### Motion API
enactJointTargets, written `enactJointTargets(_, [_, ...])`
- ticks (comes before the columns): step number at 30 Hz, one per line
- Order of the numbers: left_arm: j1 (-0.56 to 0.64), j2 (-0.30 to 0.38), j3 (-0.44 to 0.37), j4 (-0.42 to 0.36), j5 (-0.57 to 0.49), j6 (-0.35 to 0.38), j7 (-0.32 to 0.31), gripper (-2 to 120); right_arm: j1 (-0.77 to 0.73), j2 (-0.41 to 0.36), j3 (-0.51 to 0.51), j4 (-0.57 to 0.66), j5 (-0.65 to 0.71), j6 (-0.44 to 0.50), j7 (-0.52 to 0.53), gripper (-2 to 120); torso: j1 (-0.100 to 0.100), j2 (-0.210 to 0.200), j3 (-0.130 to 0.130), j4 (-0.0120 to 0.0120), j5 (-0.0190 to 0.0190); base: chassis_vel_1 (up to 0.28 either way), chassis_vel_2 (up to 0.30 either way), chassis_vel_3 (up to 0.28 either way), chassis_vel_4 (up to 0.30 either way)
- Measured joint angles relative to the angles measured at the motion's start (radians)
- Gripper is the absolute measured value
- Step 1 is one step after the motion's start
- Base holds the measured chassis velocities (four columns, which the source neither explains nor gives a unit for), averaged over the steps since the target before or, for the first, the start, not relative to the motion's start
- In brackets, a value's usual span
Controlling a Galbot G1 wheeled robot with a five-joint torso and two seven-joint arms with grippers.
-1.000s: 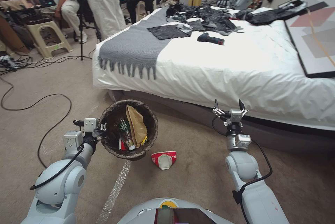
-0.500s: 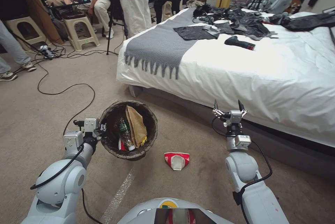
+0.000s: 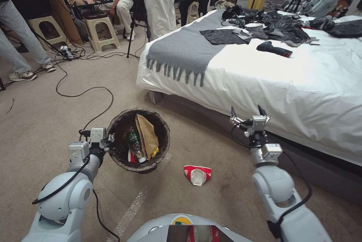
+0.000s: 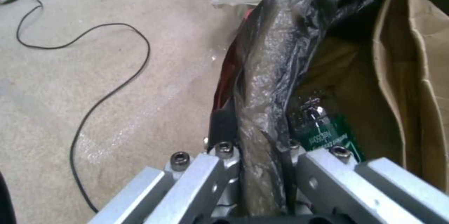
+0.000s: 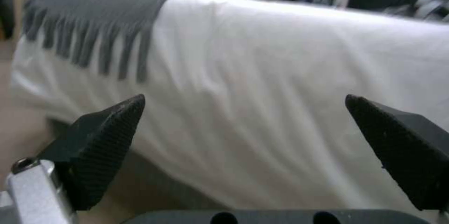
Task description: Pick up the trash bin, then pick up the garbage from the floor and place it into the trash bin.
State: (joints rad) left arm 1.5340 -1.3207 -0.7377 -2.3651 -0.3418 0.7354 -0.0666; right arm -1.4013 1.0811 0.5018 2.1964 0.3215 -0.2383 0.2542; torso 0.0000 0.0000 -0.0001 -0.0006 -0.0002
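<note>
From my head, my left gripper (image 3: 107, 139) is pinched on the near-left rim of the trash bin (image 3: 138, 140), which I carry clear of the floor (image 3: 49, 117); inside it lie a brown paper bag (image 3: 147, 135) and a green-labelled bottle (image 3: 134, 142). One red-and-white packet (image 3: 197, 174) lies on the carpet at about four o'clock from the bin and at about seven o'clock from my right gripper (image 3: 247, 114), whose fingers are spread wide and hold nothing. The packet's long axis runs roughly three to nine o'clock across my view, and I judge my free right arm is the one to reach it (the left has its load). From my left wrist, my fingers (image 4: 224, 131) are clamped on the bag-lined rim (image 4: 266, 87), one outside the wall and one inside, with the bottle's green label (image 4: 327, 138) and the brown bag (image 4: 411, 76) just beyond. From my right wrist, both dark fingertips (image 5: 105, 125) stand well apart and point at the white bed (image 5: 280, 76) with its grey fringed throw (image 5: 93, 10), so the packet lies below and short of where they aim.
</note>
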Motion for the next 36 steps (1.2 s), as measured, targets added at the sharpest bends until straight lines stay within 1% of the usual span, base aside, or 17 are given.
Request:
enactJointTargets(1, [0.001,-0.003,0.003,0.000,0.002,0.000,0.000,0,0.033,-0.051,-0.025,0.014,0.070,-0.088,0.027,100,0.000,0.000,0.000,0.0004,0.0000,0.000,0.000,0.000,0.000])
enactJointTargets(2, [0.001,-0.003,0.003,0.000,0.002,0.000,0.000,0,0.033,-0.051,-0.025,0.014,0.070,-0.088,0.027,100,0.000,0.000,0.000,0.0004,0.0000,0.000,0.000,0.000,0.000])
enactJointTargets(4, [0.005,-0.007,0.005,0.001,0.007,0.000,0.000,0,0.148,-0.145,-0.113,-0.014,0.192,-0.244,0.048,100,0.000,0.000,0.000,0.0009,0.0002,0.000,0.000,0.000,0.000])
enactJointTargets(5, [0.006,-0.007,0.005,0.001,0.008,0.000,0.000,0,0.199,-0.170,-0.148,-0.040,0.218,-0.281,0.043,100,0.000,0.000,0.000,0.0010,0.0004,0.000,0.000,0.000,0.000])
enactJointTargets(6, [0.006,-0.007,0.005,0.001,0.008,0.000,0.000,0,0.199,-0.170,-0.148,-0.040,0.218,-0.281,0.043,100,0.000,0.000,0.000,0.0010,0.0004,0.000,0.000,0.000,0.000])
enactJointTargets(7, [0.008,-0.007,0.004,0.000,0.008,0.000,0.000,0,0.235,-0.185,-0.174,-0.059,0.240,-0.311,0.036,100,0.000,0.000,0.000,0.0014,0.0005,0.000,0.000,0.000,0.000])
enactJointTargets(8, [0.011,-0.006,0.001,-0.001,0.008,0.000,0.000,0,0.286,-0.204,-0.216,-0.092,0.283,-0.361,0.027,100,0.000,0.000,0.000,0.0012,-0.0001,0.000,0.000,0.000,0.000])
enactJointTargets(10, [0.014,-0.004,-0.005,-0.002,0.008,0.000,-0.001,0,0.341,-0.217,-0.278,-0.141,0.331,-0.424,0.012,100,0.000,0.000,0.000,0.0008,0.0006,0.000,0.000,0.000,0.000])
enactJointTargets(12, [0.015,-0.003,-0.006,-0.002,0.008,0.000,-0.001,0,0.360,-0.220,-0.302,-0.162,0.347,-0.444,0.008,100,0.000,0.000,0.000,0.0007,0.0005,0.000,0.000,0.000,0.000])
enactJointTargets(13, [0.017,-0.005,-0.006,-0.002,0.008,0.000,-0.002,0,0.397,-0.222,-0.357,-0.210,0.386,-0.484,-0.003,100,0.000,0.000,0.000,0.0006,0.0002,0.000,0.000,0.000,0.000])
enactJointTargets(14, [0.017,-0.005,-0.006,-0.002,0.008,0.000,-0.002,0,0.397,-0.222,-0.357,-0.210,0.386,-0.484,-0.003,100,0.000,0.000,0.000,0.0006,0.0002,0.000,0.000,0.000,0.000])
enactJointTargets(18, [0.012,-0.016,0.005,0.009,0.015,0.000,-0.003,0,0.473,-0.214,-0.468,-0.325,0.422,-0.512,-0.018,100,0.000,0.000,0.000,0.0006,0.0002,0.000,0.000,0.000,0.000])
enactJointTargets(19, [0.012,-0.016,0.005,0.009,0.015,0.000,-0.003,0,0.473,-0.214,-0.468,-0.325,0.422,-0.512,-0.018,100,0.000,0.000,0.000,0.0006,0.0002,0.000,0.000,0.000,0.000])
enactJointTargets(25, [0.009,-0.023,0.005,0.018,0.020,0.000,-0.004,0,0.503,-0.191,-0.587,-0.418,0.349,-0.509,-0.051,100,0.000,0.000,0.000,0.0006,0.0002,0.000,0.000,0.000,0.000])
enactJointTargets(28, [0.009,-0.021,0.001,0.021,0.020,0.000,-0.003,0,0.501,-0.187,-0.623,-0.422,0.332,-0.506,-0.054,100,0.000,0.000,0.000,0.0006,0.0002,0.000,0.000,0.000,0.000])
enactJointTargets(34, [0.008,-0.022,0.000,0.026,0.022,0.000,-0.002,0,0.499,-0.184,-0.645,-0.416,0.328,-0.505,-0.054,100,0.000,0.000,0.000,0.0006,0.0002,0.000,0.000,0.000,0.000])
enactJointTargets(36, [0.004,-0.027,0.009,0.034,0.029,0.000,0.000,0,0.505,-0.181,-0.681,-0.410,0.320,-0.502,-0.055,100,0.000,0.000,0.000,0.0005,0.0000,0.000,0.000,0.000,0.000])
